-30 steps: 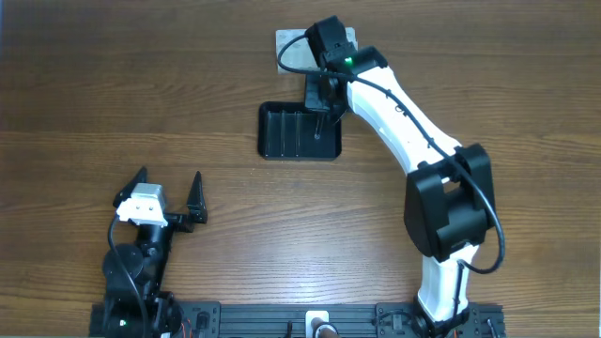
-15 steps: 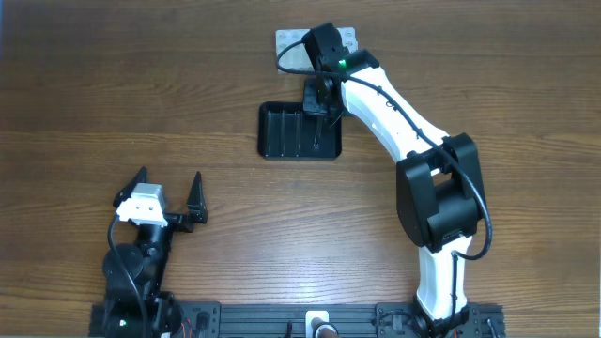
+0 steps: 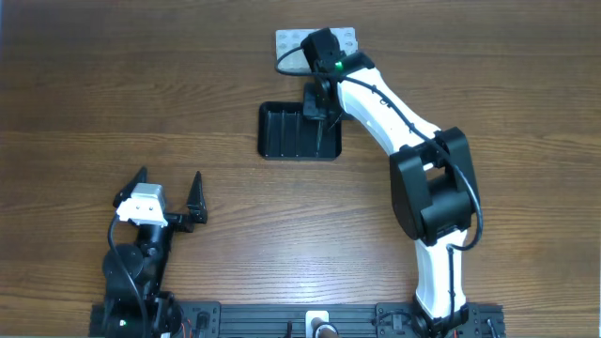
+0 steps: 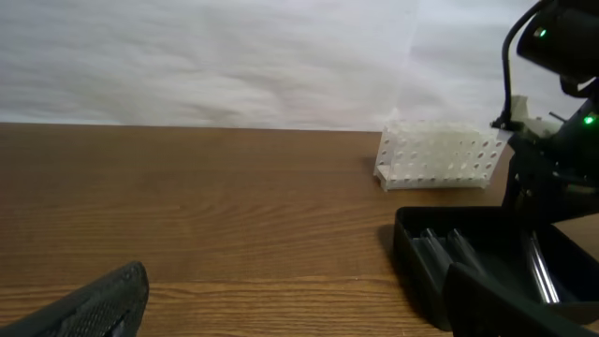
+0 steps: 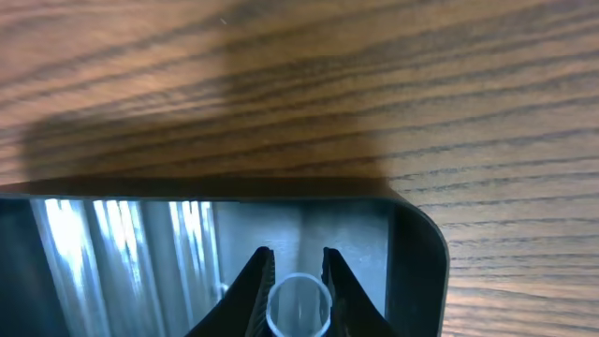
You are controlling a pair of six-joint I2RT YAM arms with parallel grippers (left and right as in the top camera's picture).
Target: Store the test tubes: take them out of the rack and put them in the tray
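One test tube (image 5: 299,309) is pinched between the right gripper's (image 5: 299,296) fingers, over the rightmost channel of the black tray (image 3: 265,131). Other tubes (image 4: 440,249) lie in the tray's neighbouring channels. Just beyond the tray's far edge stands the white rack (image 3: 289,42). Well apart from the tray, the left gripper (image 3: 169,178) hovers over the counter (image 3: 113,84), fingers spread.

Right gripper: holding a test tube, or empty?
Holding one. In its wrist view the right gripper has a finger on each side of a clear test tube, seen end-on, over the black tray.
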